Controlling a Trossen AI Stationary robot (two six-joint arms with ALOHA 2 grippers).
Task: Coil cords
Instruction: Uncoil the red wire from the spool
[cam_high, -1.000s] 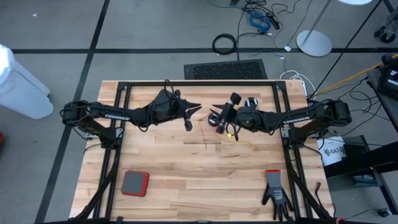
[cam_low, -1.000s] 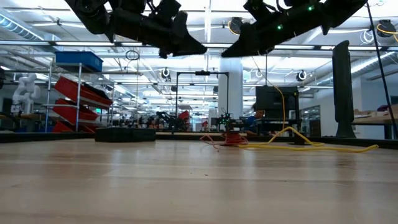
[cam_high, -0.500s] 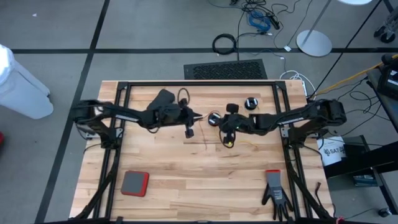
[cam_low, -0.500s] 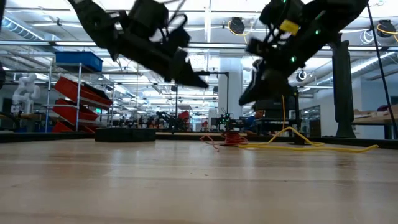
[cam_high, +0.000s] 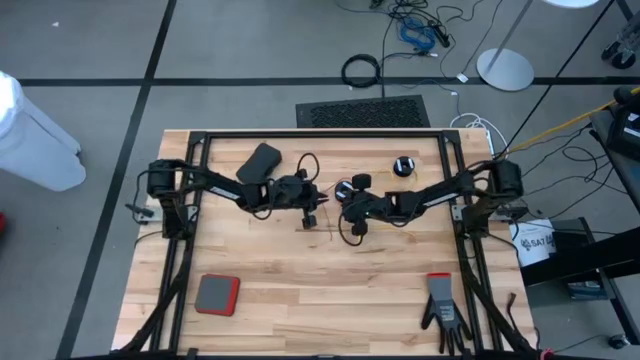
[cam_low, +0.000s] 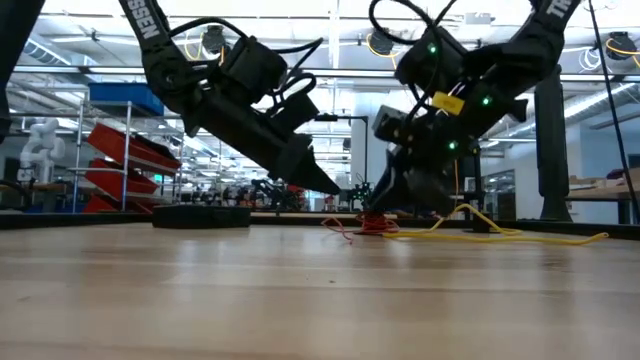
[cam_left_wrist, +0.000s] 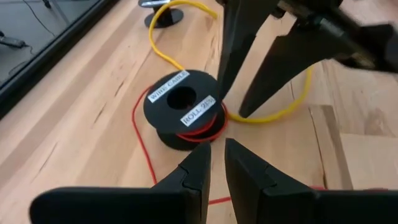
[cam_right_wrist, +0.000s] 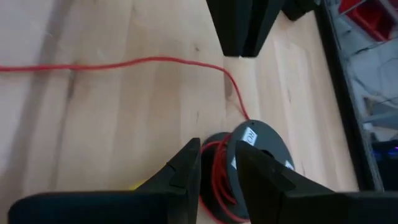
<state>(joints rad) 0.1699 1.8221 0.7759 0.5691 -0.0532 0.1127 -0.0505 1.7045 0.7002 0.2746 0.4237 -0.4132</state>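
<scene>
A black reel (cam_left_wrist: 180, 109) wound with reddish-orange cord lies flat on the table's middle (cam_high: 343, 189). Its loose cord (cam_right_wrist: 143, 61) trails over the wood. The yellow cord (cam_left_wrist: 177, 56) loops behind it toward a second reel (cam_high: 403, 165). My left gripper (cam_left_wrist: 214, 163) hangs slanted just short of the red reel, its fingers a narrow gap apart with nothing between them. My right gripper (cam_right_wrist: 217, 171) slants down on the reel's other side, open, its fingertips (cam_left_wrist: 219, 93) close by the reel's rim. My right gripper's fingertips stand at the reel's rim (cam_left_wrist: 214, 102), slanting down from the table's right. I cannot tell whether they touch it.
A flat black object (cam_high: 262, 160) lies at the far left. A red-and-grey pad (cam_high: 216, 294) and a black glove (cam_high: 442, 305) lie near the front edge. The black metal frame (cam_high: 320, 134) rims the table.
Both arms have come down from well above the table's middle, tipping their grippers downward. The two grippers now hang low on either side of the red reel. My right gripper has also rolled about its own axis.
</scene>
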